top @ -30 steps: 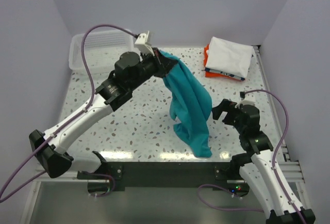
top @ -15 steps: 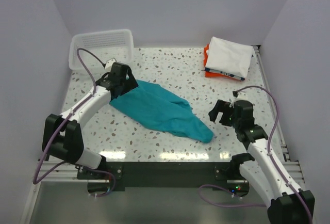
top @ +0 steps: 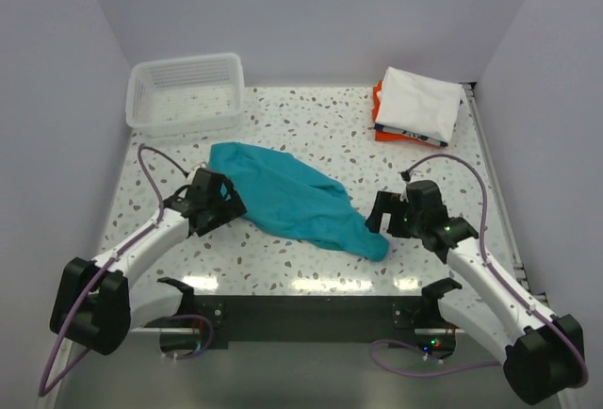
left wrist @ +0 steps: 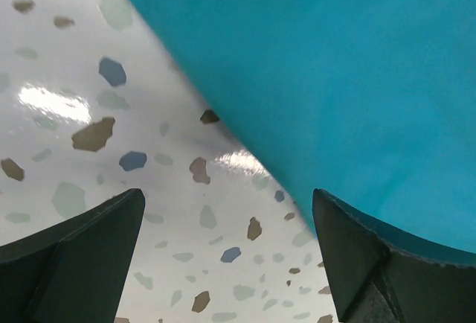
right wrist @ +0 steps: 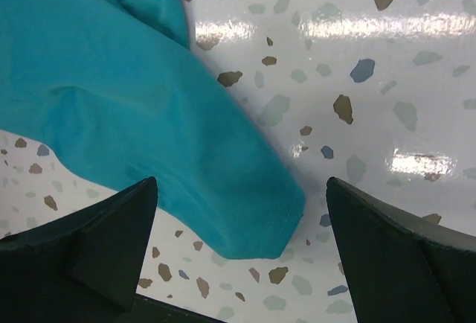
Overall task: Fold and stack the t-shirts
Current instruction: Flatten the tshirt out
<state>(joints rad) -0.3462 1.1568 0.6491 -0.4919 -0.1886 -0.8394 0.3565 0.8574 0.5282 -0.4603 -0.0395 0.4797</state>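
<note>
The teal t-shirt (top: pixel 287 199) lies in a loose heap across the middle of the speckled table (top: pixel 311 122). My left gripper (top: pixel 222 206) hangs open at the shirt's left edge, the cloth (left wrist: pixel 335 62) just past its right finger and bare table between its fingers. Over the shirt's near right end (right wrist: pixel 245 219) my right gripper (top: pixel 380 217) stands open and holds nothing. At the back right a pile of folded t-shirts (top: pixel 417 105) has a white one on top, with orange and dark edges showing beneath.
A white slatted basket (top: pixel 186 89) stands at the back left corner. The table's near edge meets a dark rail (top: pixel 311 310) where both arm bases are bolted. Grey walls close in on the left, back and right.
My left gripper, which held the teal shirt high, came down to the left, opened and let it go. The shirt now lies on the table. The right gripper moved left toward it.
</note>
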